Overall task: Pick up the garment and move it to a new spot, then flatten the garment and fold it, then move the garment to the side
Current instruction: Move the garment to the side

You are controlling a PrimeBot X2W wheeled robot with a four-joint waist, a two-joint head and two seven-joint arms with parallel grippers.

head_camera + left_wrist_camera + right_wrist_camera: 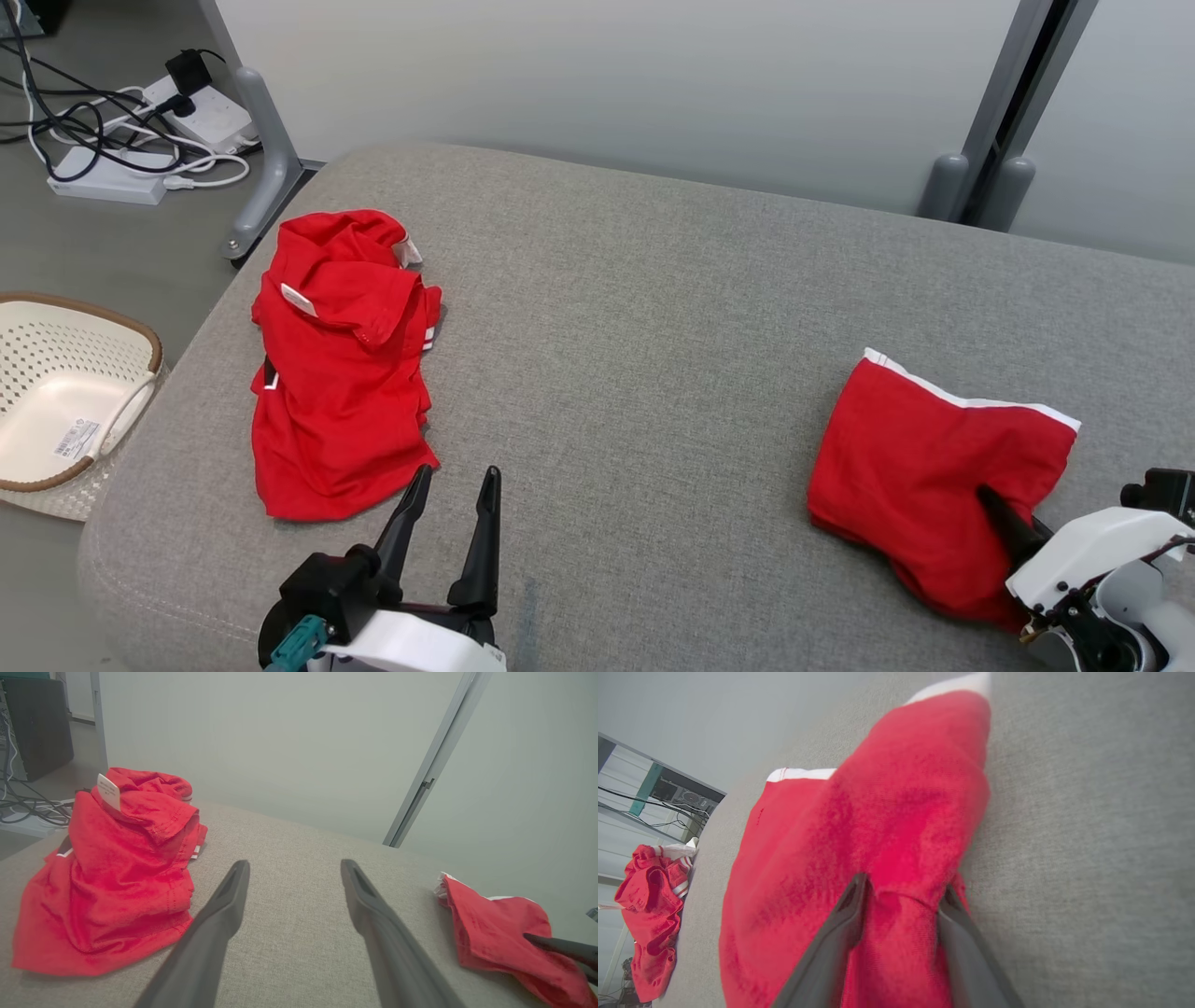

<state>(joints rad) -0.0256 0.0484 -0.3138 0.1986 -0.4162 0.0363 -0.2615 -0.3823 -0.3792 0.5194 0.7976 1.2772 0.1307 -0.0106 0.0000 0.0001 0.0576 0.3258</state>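
Observation:
A folded red garment (924,448) with a white trim edge lies at the right of the grey cushioned surface (653,327). My right gripper (990,499) sits at its near corner. In the right wrist view its fingers (903,889) stand apart on either side of a raised ridge of that garment (878,812). A second, crumpled red garment (336,373) with a white label lies at the left. My left gripper (457,474) is open and holds nothing, just right of this garment's near hem; its fingers (294,865) point over bare cushion between both garments.
A cream perforated basket (56,401) stands on the floor off the surface's left edge. Power strips with tangled cables (140,140) lie on the floor at the far left, beside a grey partition post (266,140). A pale wall runs behind.

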